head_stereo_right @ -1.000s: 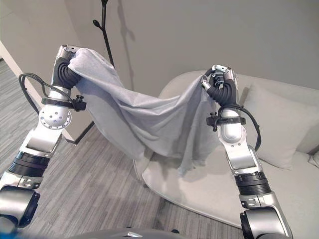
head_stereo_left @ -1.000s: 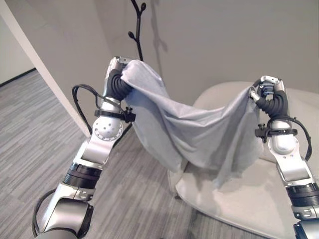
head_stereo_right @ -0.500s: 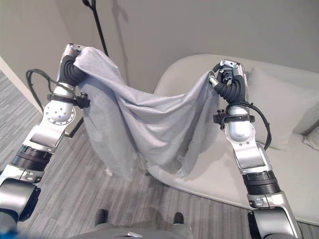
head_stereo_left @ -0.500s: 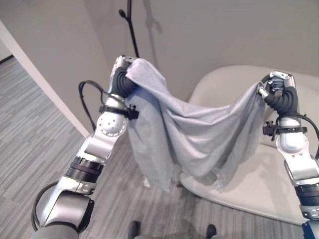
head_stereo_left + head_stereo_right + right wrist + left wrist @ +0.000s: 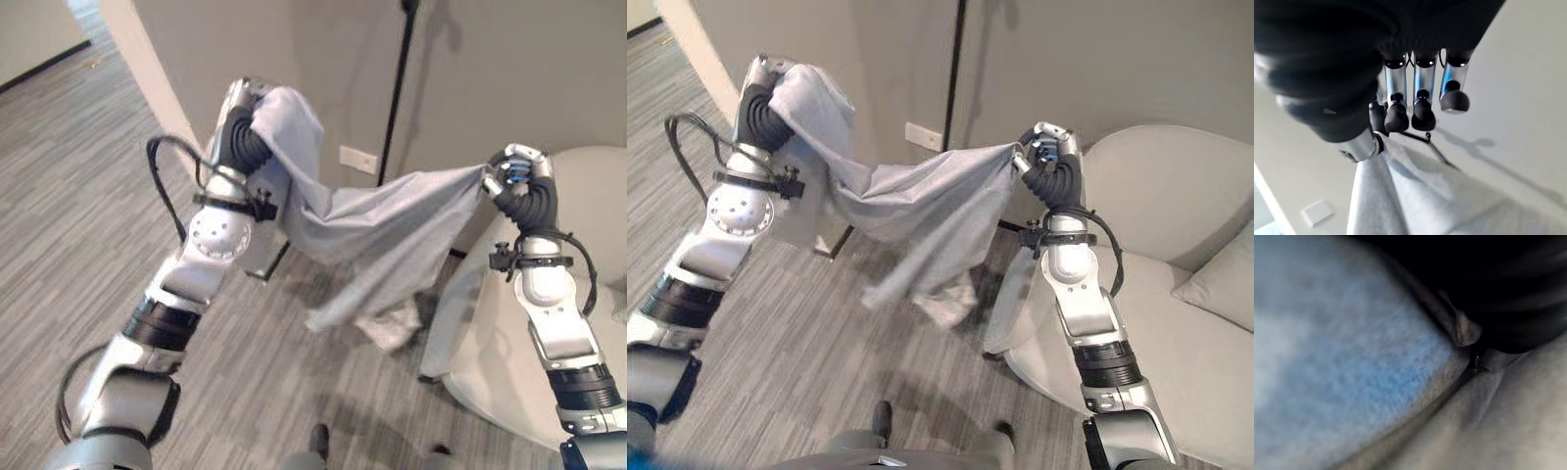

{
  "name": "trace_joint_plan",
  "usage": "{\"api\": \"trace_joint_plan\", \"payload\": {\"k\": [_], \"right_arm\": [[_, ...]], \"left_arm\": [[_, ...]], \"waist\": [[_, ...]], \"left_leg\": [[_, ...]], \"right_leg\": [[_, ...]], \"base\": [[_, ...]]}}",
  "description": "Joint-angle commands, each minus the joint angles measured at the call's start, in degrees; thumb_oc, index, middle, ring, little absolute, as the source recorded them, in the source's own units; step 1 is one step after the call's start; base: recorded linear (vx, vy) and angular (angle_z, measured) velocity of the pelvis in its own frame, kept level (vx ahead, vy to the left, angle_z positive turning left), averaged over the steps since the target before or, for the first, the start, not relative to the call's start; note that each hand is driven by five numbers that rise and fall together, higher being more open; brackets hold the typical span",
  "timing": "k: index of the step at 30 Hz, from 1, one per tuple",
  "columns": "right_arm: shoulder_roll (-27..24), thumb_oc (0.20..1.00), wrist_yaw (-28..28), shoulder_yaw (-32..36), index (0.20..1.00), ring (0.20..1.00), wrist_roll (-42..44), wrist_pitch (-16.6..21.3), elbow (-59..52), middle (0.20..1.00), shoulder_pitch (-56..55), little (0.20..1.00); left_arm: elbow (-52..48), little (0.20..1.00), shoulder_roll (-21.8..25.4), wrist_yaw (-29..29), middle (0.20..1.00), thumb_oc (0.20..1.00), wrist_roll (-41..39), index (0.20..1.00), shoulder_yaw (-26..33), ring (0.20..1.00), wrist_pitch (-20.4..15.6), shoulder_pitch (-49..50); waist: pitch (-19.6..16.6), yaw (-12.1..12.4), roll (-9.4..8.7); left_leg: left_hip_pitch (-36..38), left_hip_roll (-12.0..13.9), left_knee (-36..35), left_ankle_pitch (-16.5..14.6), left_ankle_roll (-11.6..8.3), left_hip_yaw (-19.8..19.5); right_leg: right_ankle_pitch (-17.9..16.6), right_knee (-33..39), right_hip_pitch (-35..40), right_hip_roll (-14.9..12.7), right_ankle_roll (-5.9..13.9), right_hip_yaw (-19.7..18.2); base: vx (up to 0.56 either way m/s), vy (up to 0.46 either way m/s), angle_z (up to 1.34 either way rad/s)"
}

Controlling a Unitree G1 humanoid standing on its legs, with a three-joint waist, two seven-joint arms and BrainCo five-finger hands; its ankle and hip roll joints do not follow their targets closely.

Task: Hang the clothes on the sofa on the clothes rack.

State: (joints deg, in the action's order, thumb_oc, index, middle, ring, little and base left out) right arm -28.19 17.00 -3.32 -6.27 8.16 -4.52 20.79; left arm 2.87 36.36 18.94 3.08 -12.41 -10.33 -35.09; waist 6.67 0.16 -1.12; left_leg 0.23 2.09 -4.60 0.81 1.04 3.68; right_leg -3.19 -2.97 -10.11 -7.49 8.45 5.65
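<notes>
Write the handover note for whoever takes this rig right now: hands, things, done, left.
Left hand: raised, draped by one end of the grey garment; fingers hidden.
Right hand: shut on the other end.
Garment hangs spread in the air between both hands, clear of the sofa.
Clothes rack pole stands behind it, by the wall.
Done: garment lifted off the sofa.
Left: hang it on the rack.

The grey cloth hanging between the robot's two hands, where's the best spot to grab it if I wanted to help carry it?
Probably the sagging middle of the grey cloth, from below. Both top corners are taken: the left hand has one end draped over it, and the right hand pinches the other. The low bunched fold droops toward the floor, near the sofa, so lifting there would keep it from dragging.
</notes>
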Motion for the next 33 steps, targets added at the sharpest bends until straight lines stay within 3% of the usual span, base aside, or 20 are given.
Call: {"api": "trace_joint_plan", "payload": {"k": [1,3,8,18,22,32,33], "right_arm": [[-4.81,0.2,0.95,1.7,0.2,0.2,-0.38,2.85,-0.9,0.2,3.12,0.2],[-5.27,0.2,0.79,1.89,0.2,0.2,0.17,2.93,-0.83,0.2,2.77,0.2],[-6.49,0.2,-0.61,3.14,0.2,0.2,1.14,2.84,-1.87,0.2,0.17,0.2],[-5.79,0.2,-1.61,2.86,0.2,0.2,2.0,2.97,-1.95,0.2,-2.26,0.2],[-6.02,0.2,-0.55,3.08,0.2,0.2,1.64,2.75,-1.83,0.2,-1.18,0.2],[-4.59,0.2,-0.97,2.21,0.2,0.2,0.73,2.27,-1.54,0.2,-0.13,0.2],[-4.19,0.2,-1.22,2.06,0.2,0.2,0.08,2.08,-1.67,0.2,-0.11,0.2]], "left_arm": [[-2.95,0.2,-0.24,-0.02,0.2,0.2,1.88,0.2,2.84,0.2,-1.82,-3.98],[-2.71,0.2,-0.85,-0.36,0.2,0.2,2.1,0.2,3.28,0.2,-1.91,-3.92],[-3.34,0.2,-2.58,-1.51,0.2,0.2,0.67,0.2,4.15,0.2,-1.81,-1.82],[-5.27,0.2,-3.48,-2.56,0.2,0.2,0.53,0.2,5.11,0.2,-1.08,2.25],[-4.08,0.2,-4.15,-2.31,0.2,0.2,0.67,0.2,3.55,0.2,-1.28,0.44],[-4.62,0.2,-3.28,-2.48,0.2,0.2,0.35,0.2,3.46,0.2,-1.97,1.17],[-4.88,0.2,-2.96,-2.6,0.2,0.2,0.32,0.2,3.6,0.2,-1.97,0.97]], "waist": [[-3.26,-0.2,-0.5],[-3.51,-0.09,-1.09],[-5.76,-0.49,-1.02],[-7.59,-0.79,-1.08],[-6.75,-0.82,-1.46],[-6.16,-0.42,-0.6],[-5.1,-0.22,0.07]], "left_leg": [[-1.35,0.45,-0.4,-0.63,-4.54,-3.6],[-0.63,0.39,-0.4,-0.58,-5.35,-3.52],[0.74,2.23,-0.4,0.15,-6.77,-3.63],[4.07,4.31,-0.4,-1.1,-7.63,-3.3],[2.74,3.29,-0.4,-0.64,-6.87,-2.12],[1.99,-0.37,-0.4,-2.37,-4.06,-1.91],[3.01,-1.91,-0.4,-4.15,-2.16,-2.03]], "right_leg": [[0.66,4.79,6.07,0.62,1.15,-1.69],[-0.54,7.77,8.33,0.64,1.15,-1.33],[0.55,7.97,10.87,1.21,0.92,1.05],[2.44,7.97,14.28,2.24,-0.19,1.84],[1.57,7.97,13.78,0.67,0.66,3.24],[-0.93,7.68,11.78,-3.18,3.15,2.06],[-0.35,0.89,9.09,-5.07,3.86,1.02]], "base": [[0.12,-0.065,0.45],[0.09,-0.117,0.51],[0.07,-0.104,0.26],[0.05,-0.043,0.08],[-0.02,0.086,0.07],[0.01,0.164,0.0],[0.07,0.349,-0.26]]}}
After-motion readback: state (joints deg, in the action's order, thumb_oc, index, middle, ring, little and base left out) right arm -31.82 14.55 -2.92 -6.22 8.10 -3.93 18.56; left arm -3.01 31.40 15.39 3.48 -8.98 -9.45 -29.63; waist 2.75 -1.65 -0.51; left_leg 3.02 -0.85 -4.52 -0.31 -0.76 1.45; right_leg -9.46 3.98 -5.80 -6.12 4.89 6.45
